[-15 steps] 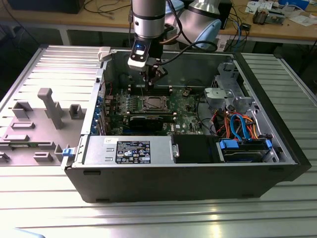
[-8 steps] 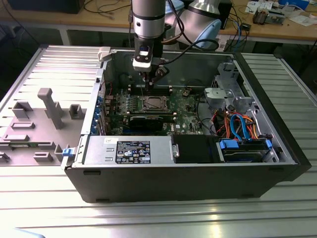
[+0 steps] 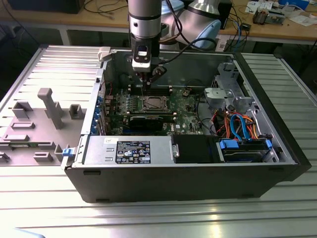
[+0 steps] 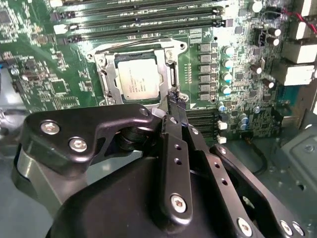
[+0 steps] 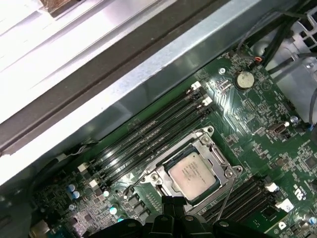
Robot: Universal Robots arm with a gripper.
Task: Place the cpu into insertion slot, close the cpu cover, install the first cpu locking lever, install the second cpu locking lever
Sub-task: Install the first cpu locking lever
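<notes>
cpu [image 4: 138,77] sits flat in the insertion slot [image 3: 151,103], cpu cover [image 4: 110,79] lying down around it | your gripper [image 4: 176,100] has its fingertips together, just beside the cover's edge | cpu lies straight ahead of the tips, near.

A robotics lab or workshop — a wooden workbench [image 3: 49,22] along the back strewn with cables [image 3: 101,7] and electronics, a ribbed aluminium table [image 3: 158,218] carrying an opened computer case [image 3: 188,183], a robot arm [image 3: 144,20] reaching into it.
</notes>
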